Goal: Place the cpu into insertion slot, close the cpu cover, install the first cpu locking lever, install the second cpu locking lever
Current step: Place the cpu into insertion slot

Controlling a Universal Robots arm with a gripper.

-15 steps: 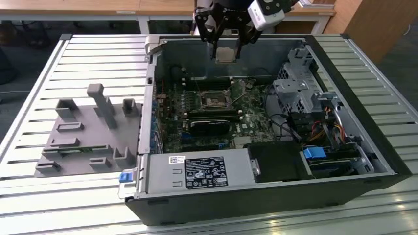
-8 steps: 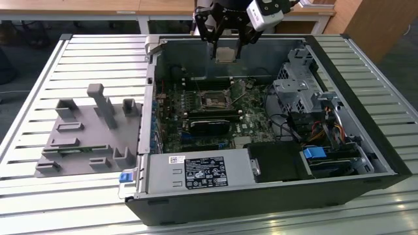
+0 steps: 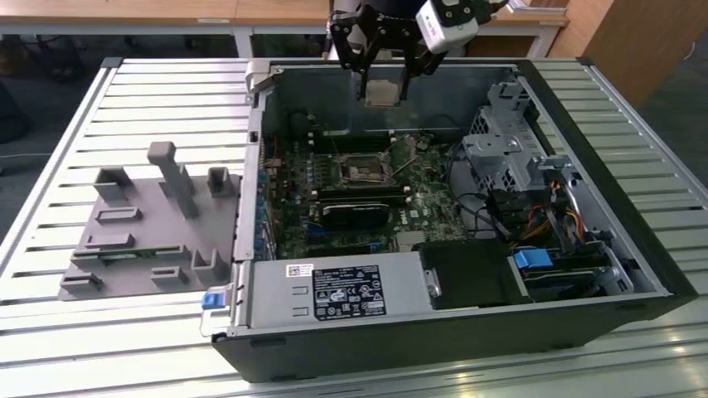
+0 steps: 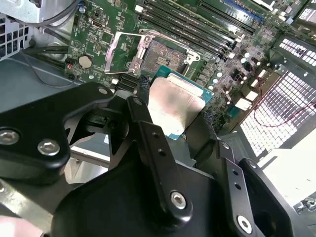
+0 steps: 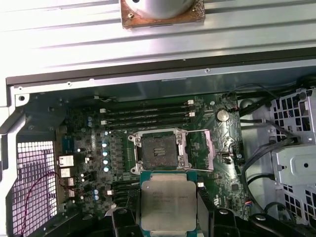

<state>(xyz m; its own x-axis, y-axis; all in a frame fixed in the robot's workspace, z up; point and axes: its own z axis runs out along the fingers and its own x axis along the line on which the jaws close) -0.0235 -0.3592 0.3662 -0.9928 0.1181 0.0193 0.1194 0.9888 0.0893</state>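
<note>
First wrist view, pincer [image 5: 168, 219] holding cpu [image 5: 167, 200]

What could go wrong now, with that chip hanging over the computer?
The gripper holds the cpu by its edges above the motherboard; a slip could drop it onto the board. If it comes down skewed, it could damage the insertion slot. The raised cpu cover beside the slot might get bumped.

A robotics lab or test workshop is indicated: a slatted metal bench [image 3: 144, 91] fills most of the exterior view, with an opened computer case [image 3: 443, 348] laid on it at centre right and a grey moulded fixture [image 3: 133, 240] at the left. Pale wooden desks [image 3: 166, 10] are seen along the upper edge, and a black robot gripper [image 3: 382, 91] is seen at upper centre.
</note>
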